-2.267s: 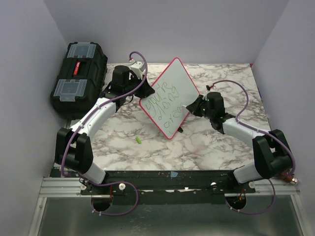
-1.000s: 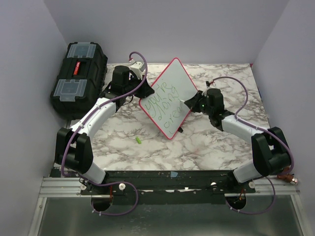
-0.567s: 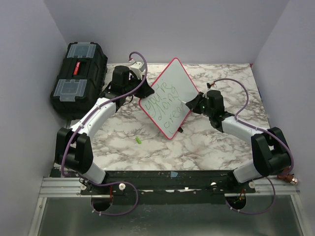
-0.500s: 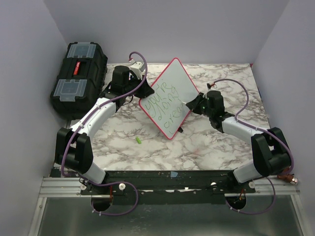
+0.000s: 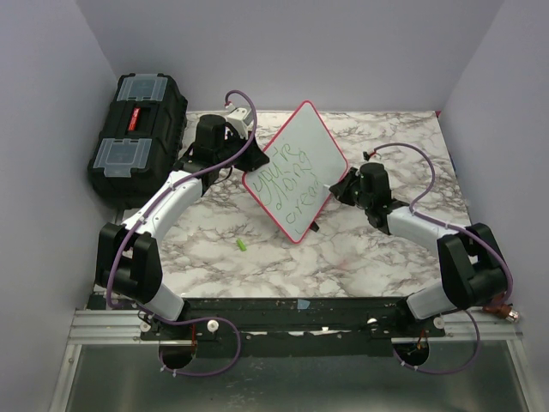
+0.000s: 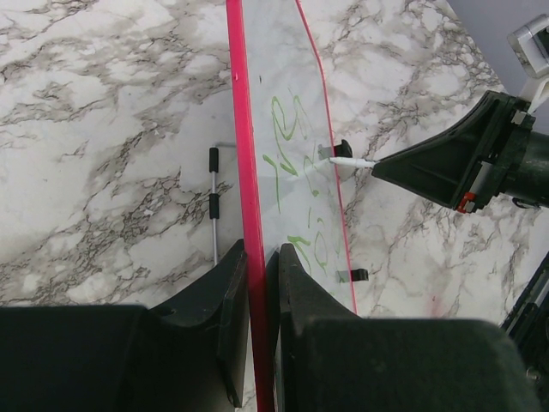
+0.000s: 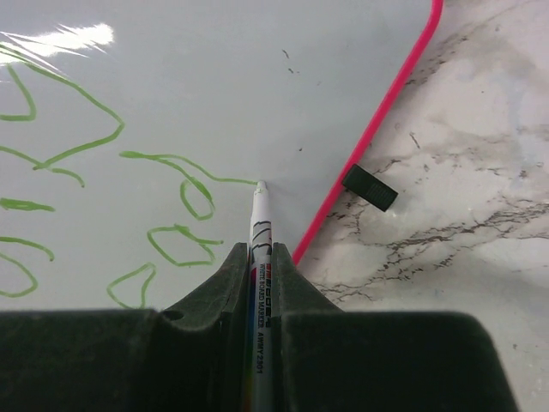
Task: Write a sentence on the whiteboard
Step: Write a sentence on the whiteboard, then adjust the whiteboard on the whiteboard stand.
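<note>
By the far left corner of the worktop (image 5: 360,257) stands the black toolbox (image 5: 137,133). Your left gripper (image 6: 260,266) is almost closed on the red edge of the whiteboard (image 5: 300,142), so the board stands tilted near the worktop's middle, facing the pen. Your right gripper (image 7: 260,268) is closed fully on the marker (image 7: 259,219), whose tip meets the last stroke of the sentence (image 5: 290,184).

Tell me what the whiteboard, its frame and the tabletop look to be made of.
Whiteboard: smooth glossy white coated sheet, probably melamine or plastic; it throws a bright glare. Frame: thin red-pink strip, likely moulded plastic, evenly coloured. Tabletop: marble-veined, fairly matt; stone or printed laminate, the look leaves that open.
</note>
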Robot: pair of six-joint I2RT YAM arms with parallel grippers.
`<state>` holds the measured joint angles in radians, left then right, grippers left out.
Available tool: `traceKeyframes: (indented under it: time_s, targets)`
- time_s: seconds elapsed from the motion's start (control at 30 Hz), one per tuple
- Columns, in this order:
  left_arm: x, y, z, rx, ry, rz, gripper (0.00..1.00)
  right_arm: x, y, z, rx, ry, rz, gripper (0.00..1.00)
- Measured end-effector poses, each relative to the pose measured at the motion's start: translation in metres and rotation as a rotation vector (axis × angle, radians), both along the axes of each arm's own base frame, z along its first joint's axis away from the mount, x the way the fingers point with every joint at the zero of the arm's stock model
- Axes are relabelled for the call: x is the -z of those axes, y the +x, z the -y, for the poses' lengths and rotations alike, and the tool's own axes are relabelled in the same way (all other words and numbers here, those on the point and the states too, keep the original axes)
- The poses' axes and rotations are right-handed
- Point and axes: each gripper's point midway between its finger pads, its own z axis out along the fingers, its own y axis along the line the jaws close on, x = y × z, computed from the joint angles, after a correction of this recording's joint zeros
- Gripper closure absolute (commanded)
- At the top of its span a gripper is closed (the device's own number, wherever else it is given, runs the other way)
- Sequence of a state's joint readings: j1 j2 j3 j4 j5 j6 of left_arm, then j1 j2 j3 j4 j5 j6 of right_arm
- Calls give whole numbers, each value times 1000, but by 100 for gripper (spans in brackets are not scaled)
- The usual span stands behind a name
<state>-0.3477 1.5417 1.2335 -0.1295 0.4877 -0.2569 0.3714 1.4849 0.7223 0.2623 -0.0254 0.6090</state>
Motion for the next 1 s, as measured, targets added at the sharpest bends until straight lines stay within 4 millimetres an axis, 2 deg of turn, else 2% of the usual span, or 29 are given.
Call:
traceKeyframes:
  time_s: [0.13,0.37,0.47,0.63,0.73,0.83,1.0]
  targets:
    - [0,0,0,1,-1,0,100,6,2,7,29,-35,-18,99]
    - [-1,-1,1,8,-3,3,100,-1,6,10,47,-71,-17,99]
    - [-2,-2,2,18,-4,7,100,-17,4,11,55,-67,18,99]
    - [-2,-5,1,21,4,4,100,-68,1,16,75,-26,138,99]
    - [-3,-8,-1,26,15,-2,100,-88,-2,18,81,-9,183,99]
    - [-4,-10,-1,32,26,-8,100,-94,-6,19,81,-4,193,99]
    - [-4,-12,-2,41,45,-21,100,-93,-11,21,80,-8,185,99]
